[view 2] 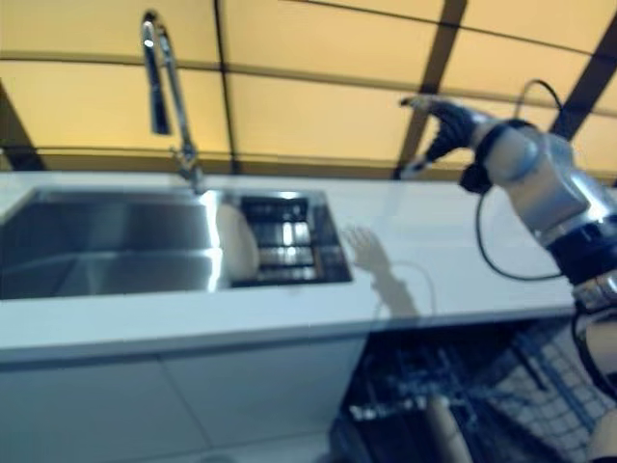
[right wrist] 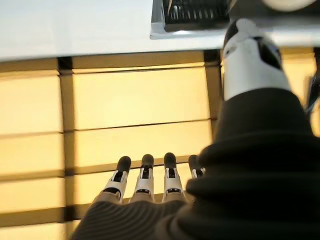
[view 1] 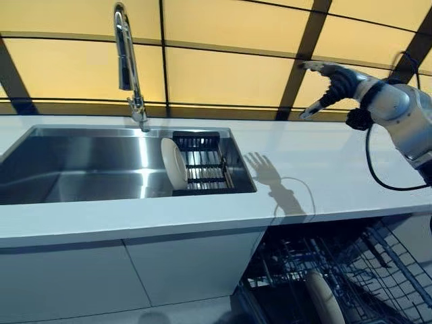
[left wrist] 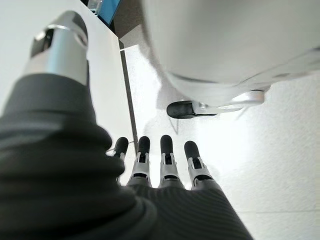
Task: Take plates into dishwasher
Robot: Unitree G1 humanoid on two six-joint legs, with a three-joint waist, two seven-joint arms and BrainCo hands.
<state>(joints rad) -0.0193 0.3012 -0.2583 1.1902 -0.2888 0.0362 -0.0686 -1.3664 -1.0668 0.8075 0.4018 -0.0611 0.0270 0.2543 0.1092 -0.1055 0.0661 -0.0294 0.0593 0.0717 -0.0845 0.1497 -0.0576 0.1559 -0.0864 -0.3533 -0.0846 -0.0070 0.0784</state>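
Observation:
One white plate [view 1: 173,163] stands on edge in the steel sink [view 1: 81,165], against a black rack [view 1: 202,162]. A second plate [view 1: 325,297] stands in the lower rack of the open dishwasher [view 1: 337,277] under the counter. My right hand [view 1: 332,79] is raised above the white counter [view 1: 317,169], right of the sink, open with straight fingers and holding nothing. My left hand [left wrist: 160,160] shows only in its wrist view, hanging low over the floor, fingers straight and empty.
A tall chrome tap [view 1: 128,61] rises behind the sink. A yellow tiled wall [view 1: 223,74] backs the counter. White cabinet doors [view 1: 101,277] stand left of the dishwasher opening.

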